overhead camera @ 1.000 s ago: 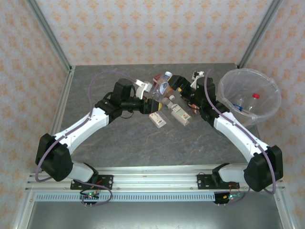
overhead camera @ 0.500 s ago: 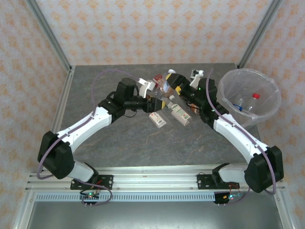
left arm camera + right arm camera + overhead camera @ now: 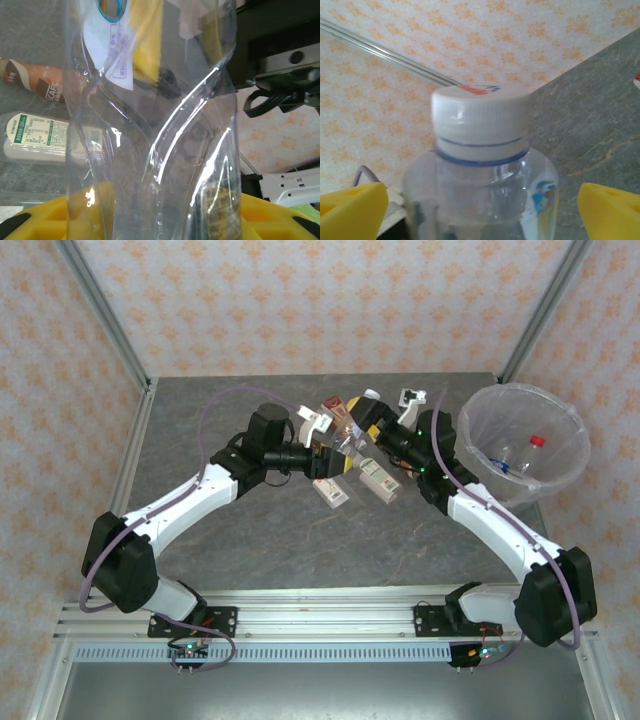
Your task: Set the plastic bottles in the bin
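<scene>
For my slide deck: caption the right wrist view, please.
White-capped clear bottle between the yellow fingertips of the open right gripper, patterned wall behind.

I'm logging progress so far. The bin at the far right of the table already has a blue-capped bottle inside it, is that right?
Not quite: the cap is red, not blue. The top external view shows the bin at the far right of the table with a red-capped bottle already inside it.
</scene>
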### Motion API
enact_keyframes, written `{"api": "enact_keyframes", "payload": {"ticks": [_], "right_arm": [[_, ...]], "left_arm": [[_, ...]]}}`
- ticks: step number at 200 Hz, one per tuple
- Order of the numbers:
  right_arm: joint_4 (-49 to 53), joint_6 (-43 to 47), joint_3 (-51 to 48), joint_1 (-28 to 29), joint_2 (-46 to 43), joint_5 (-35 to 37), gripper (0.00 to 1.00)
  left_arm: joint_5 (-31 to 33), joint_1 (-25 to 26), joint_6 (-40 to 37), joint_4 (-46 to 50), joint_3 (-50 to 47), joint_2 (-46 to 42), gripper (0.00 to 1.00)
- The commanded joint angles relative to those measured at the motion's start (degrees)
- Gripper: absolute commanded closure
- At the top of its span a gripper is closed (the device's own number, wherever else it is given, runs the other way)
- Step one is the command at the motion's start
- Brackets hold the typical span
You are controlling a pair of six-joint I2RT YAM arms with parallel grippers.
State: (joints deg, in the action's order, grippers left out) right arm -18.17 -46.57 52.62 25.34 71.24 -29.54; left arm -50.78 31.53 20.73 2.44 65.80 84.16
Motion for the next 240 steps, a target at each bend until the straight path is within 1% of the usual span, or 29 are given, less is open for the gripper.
{"api": "enact_keyframes", "payload": {"ticks": [1,11,26,38,46,60,72,78,102,121,153,164,173,192,202,218,240], "right_arm": [[0.82,0.63,2.26,0.03,0.22,1.89,0.09],[1.65,1.31,2.69,0.01,0.06,1.86,0.17],[2.75,1.89,3.17,0.04,0.12,1.19,0.25],[3.78,2.17,3.28,0.06,0.13,1.38,0.25],[3.94,2.50,3.13,0.06,0.19,1.50,0.29],[3.24,2.65,2.57,0.05,-0.06,1.24,0.41],[1.83,2.54,1.93,0.02,-0.27,1.24,0.56],[1.57,2.64,1.83,-0.03,-0.33,1.19,0.60],[1.91,3.23,1.67,0.05,-0.49,0.88,0.63],[1.89,3.28,1.28,0.06,-0.74,0.96,0.61],[1.74,3.82,-0.01,-0.02,-1.87,2.76,0.60],[1.95,4.32,-0.32,0.06,-2.37,3.48,0.60],[2.42,4.84,-0.35,0.02,-2.75,3.97,0.61],[3.99,6.09,-0.19,0.05,-3.11,5.15,0.67],[4.99,6.74,-0.15,0.03,-3.13,6.05,0.68],[7.21,8.35,0.33,0.05,-3.10,7.40,0.68],[10.74,10.90,1.79,0.01,-4.81,8.12,0.68]], "left_arm": [[-2.72,0.35,-2.33,-0.99,-0.28,-1.27,0.56],[-2.65,0.40,-2.70,-0.25,-0.10,-0.96,0.56],[-2.73,0.42,-2.94,0.29,0.29,-0.45,0.56],[-3.16,0.39,-3.06,0.40,0.47,-0.25,0.56],[-3.42,0.41,-3.36,0.62,0.63,-0.22,0.56],[-3.05,0.40,-5.70,3.71,1.75,-0.22,0.56],[-2.32,0.40,-8.15,7.57,3.10,-0.22,0.55],[-2.18,0.42,-9.10,8.90,3.64,-0.22,0.55],[-1.86,0.39,-10.99,11.59,4.84,-0.14,0.54],[-1.87,0.46,-10.83,11.90,5.30,0.19,0.53],[-1.38,0.45,-10.10,10.78,5.17,0.48,0.52],[-1.18,0.43,-9.94,10.73,5.26,0.48,0.49],[-0.87,0.41,-9.77,10.65,5.30,0.56,0.43],[-1.53,0.38,-9.47,9.86,5.10,0.10,0.19],[-2.29,0.43,-9.27,8.40,4.42,-0.59,0.09],[-2.29,0.31,-8.92,5.95,2.95,-2.29,0.01],[-0.61,0.24,-8.49,4.19,1.58,-4.49,0.00]]}}
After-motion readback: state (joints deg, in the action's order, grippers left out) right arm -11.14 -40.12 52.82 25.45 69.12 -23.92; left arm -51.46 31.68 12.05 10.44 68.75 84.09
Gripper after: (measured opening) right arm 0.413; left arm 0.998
